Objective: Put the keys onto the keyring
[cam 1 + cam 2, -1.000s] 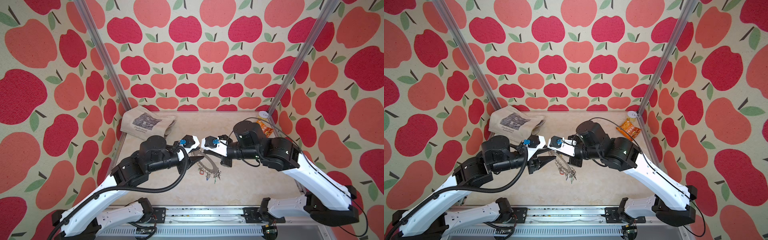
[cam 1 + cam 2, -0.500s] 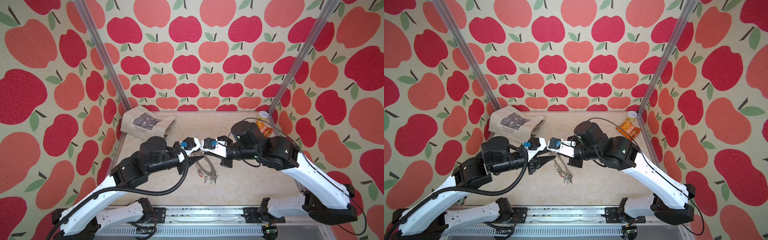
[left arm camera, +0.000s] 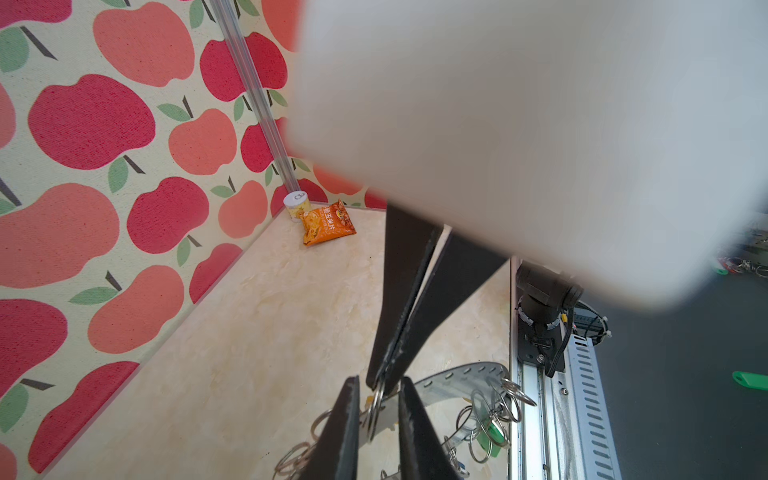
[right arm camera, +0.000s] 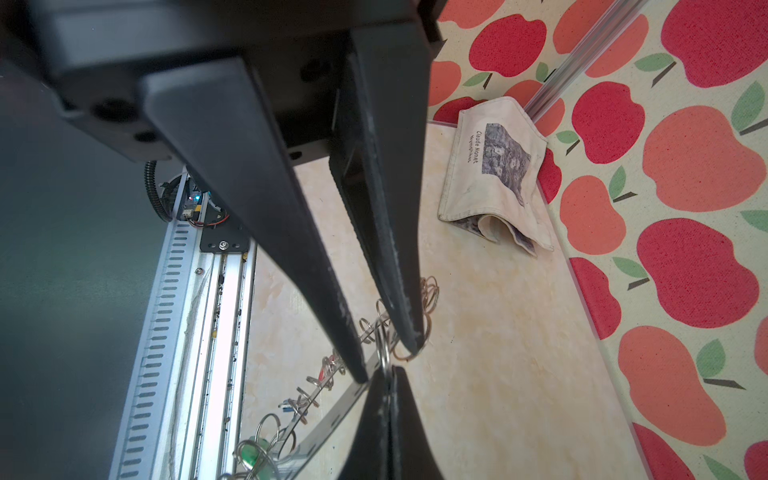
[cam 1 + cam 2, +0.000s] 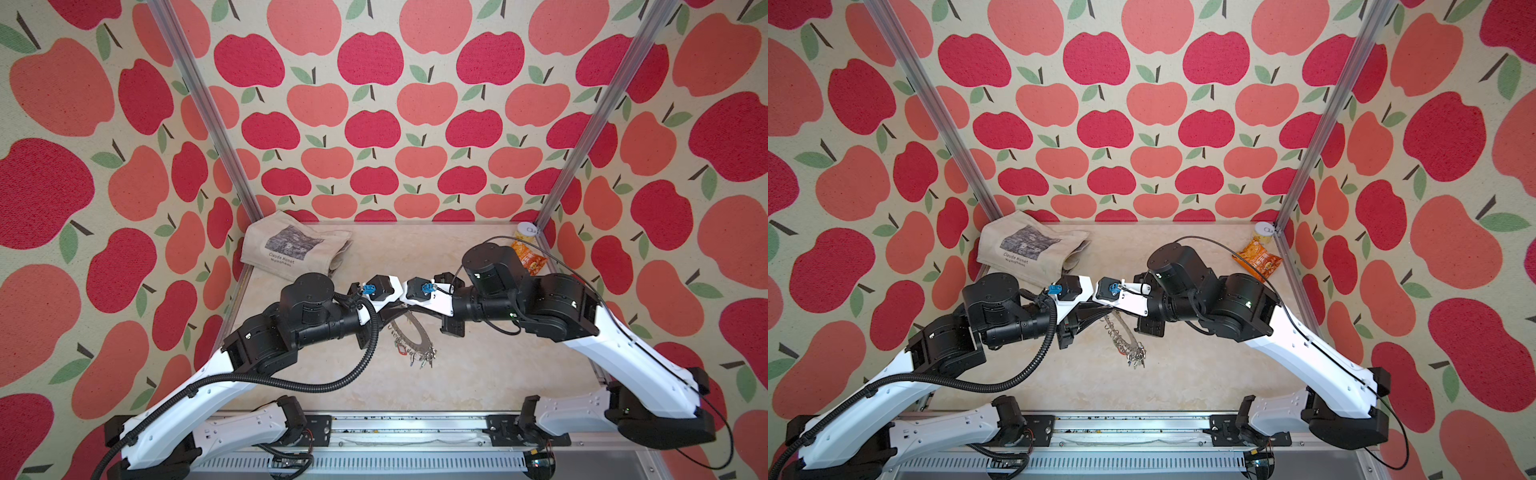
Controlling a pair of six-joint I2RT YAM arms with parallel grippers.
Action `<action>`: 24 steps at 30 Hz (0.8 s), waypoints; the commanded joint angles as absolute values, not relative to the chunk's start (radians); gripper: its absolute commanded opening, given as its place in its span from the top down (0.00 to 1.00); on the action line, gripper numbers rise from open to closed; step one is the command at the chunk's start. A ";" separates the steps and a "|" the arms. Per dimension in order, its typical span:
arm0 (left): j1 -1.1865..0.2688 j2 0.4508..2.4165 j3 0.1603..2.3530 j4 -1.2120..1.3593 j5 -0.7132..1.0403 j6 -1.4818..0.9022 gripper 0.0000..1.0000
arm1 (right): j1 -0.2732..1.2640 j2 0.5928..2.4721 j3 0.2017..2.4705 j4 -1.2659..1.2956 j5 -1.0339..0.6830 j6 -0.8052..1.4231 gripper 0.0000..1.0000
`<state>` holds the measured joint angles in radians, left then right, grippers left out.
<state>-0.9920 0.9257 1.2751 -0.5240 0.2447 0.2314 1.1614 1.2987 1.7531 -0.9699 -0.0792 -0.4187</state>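
The keyring (image 5: pixel 412 332) (image 5: pixel 1120 332), a flat grey plate rimmed with wire loops, hangs tilted above the table's middle. My right gripper (image 4: pixel 388 369) is shut on one wire loop (image 4: pixel 384 353) of it. My left gripper (image 3: pixel 379 380) faces the right one, with its jaws narrowly apart on either side of that same loop (image 3: pixel 376 405). In both top views the wrist cameras hide the fingertips. Keys with a green tag (image 3: pixel 492 428), a red tag (image 4: pixel 322 374) and a blue tag (image 4: pixel 284 404) hang from loops at the plate's lower end (image 5: pixel 422 357).
A folded cloth bag (image 5: pixel 291 249) lies at the back left. An orange snack packet (image 5: pixel 528 259) and a small can (image 5: pixel 527 229) sit in the back right corner. The metal rail (image 5: pixel 374 428) runs along the front edge. Patterned walls enclose three sides.
The two wrists have drawn together. The left gripper's jaws have narrowed around the loop that the right gripper holds. The hanging keyring has shifted slightly left.
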 commanded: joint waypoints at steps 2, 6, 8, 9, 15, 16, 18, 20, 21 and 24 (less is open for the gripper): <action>-0.997 0.928 1.264 -0.500 0.256 0.241 0.81 | 1.173 1.276 1.774 -0.932 -0.094 -0.429 1.00; -0.997 0.926 1.258 -0.486 0.254 0.242 0.86 | 1.176 1.272 1.768 -0.924 -0.098 -0.428 1.00; -0.997 0.920 1.256 -0.474 0.258 0.239 0.92 | 1.177 1.273 1.764 -0.923 -0.101 -0.427 1.00; -0.997 0.919 1.255 -0.470 0.259 0.239 0.96 | 1.177 1.273 1.763 -0.922 -0.103 -0.426 1.00; -1.000 0.899 1.233 -0.428 0.271 0.229 1.00 | 1.179 1.264 1.745 -0.903 -0.107 -0.421 1.00; -1.000 0.888 1.222 -0.409 0.268 0.229 1.00 | 1.178 1.259 1.738 -0.898 -0.100 -0.420 0.92; -1.000 0.859 1.187 -0.352 0.270 0.231 1.00 | 1.178 1.235 1.715 -0.881 -0.078 -0.420 0.74; -1.000 0.830 1.158 -0.299 0.283 0.238 1.00 | 1.176 1.204 1.688 -0.863 -0.057 -0.417 0.66; -1.000 0.823 1.148 -0.278 0.294 0.240 1.00 | 1.174 1.190 1.674 -0.854 -0.048 -0.413 0.64; -0.999 0.800 1.127 -0.225 0.324 0.247 1.00 | 1.161 1.155 1.641 -0.828 -0.037 -0.399 0.63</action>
<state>-0.9939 0.8307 1.1328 -0.3759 0.2813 0.2352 1.1648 1.1934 1.6642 -0.8795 -0.0593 -0.4179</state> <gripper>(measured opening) 0.054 0.367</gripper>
